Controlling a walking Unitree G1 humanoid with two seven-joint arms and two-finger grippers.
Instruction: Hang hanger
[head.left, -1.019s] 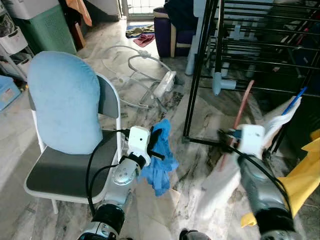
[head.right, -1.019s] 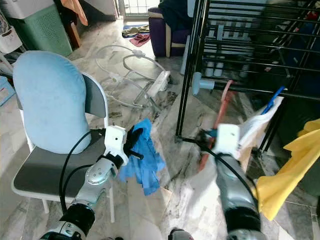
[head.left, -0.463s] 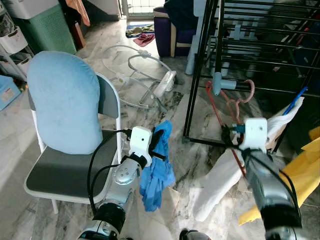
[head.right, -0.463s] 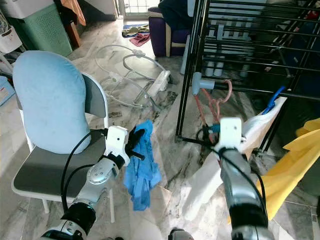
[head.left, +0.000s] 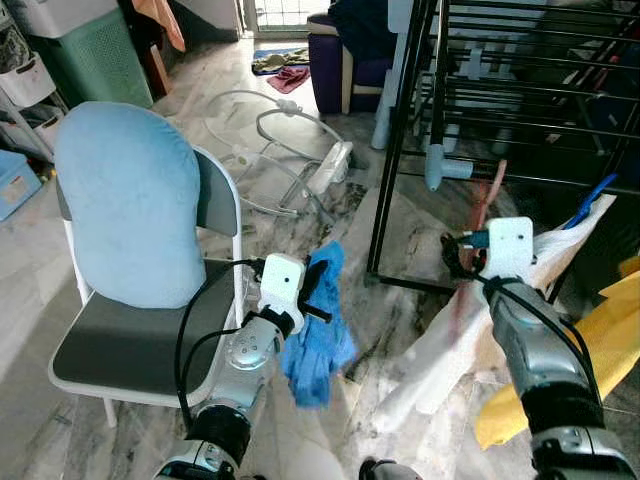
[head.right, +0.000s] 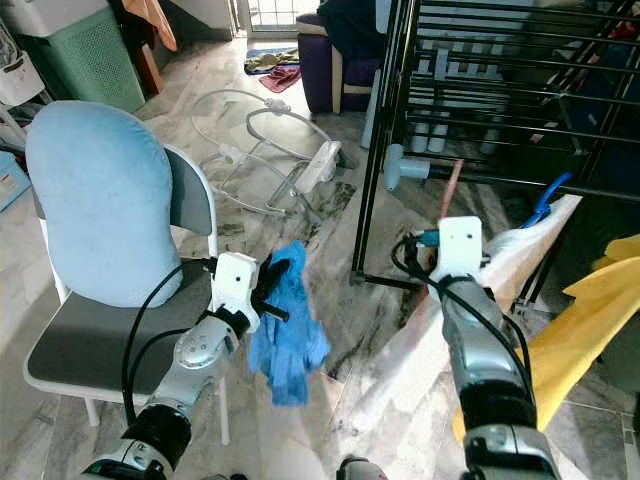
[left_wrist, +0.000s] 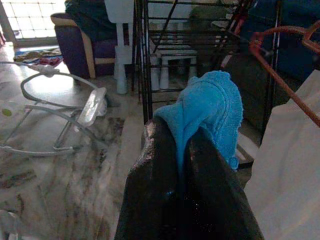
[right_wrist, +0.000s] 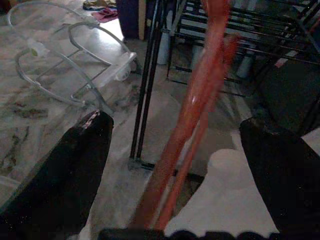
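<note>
A red hanger (right_wrist: 200, 100) runs blurred between the wide-apart fingers of my right gripper (right_wrist: 175, 122) and seems to rest at their base. Its upper end (head.left: 490, 190) points up toward the black drying rack (head.left: 397, 130), just in front of the rack's lower rails. A white garment (head.left: 440, 355) hangs behind it down to the floor. My left gripper (left_wrist: 180, 135) is shut on a blue cloth (left_wrist: 210, 105), which dangles (head.left: 318, 345) beside the chair.
A grey chair with a light-blue cushion (head.left: 130, 200) stands at my left. On the marble floor ahead lie a white wire baby bouncer frame (head.left: 290, 140), a green hamper (head.left: 90, 50) and a purple seat (head.left: 345, 55). Yellow fabric (head.left: 585, 365) hangs at the right.
The hanger has swung from showing its hook and triangle to an edge-on blur. My right gripper has risen a little. The blue cloth sways under the left gripper.
</note>
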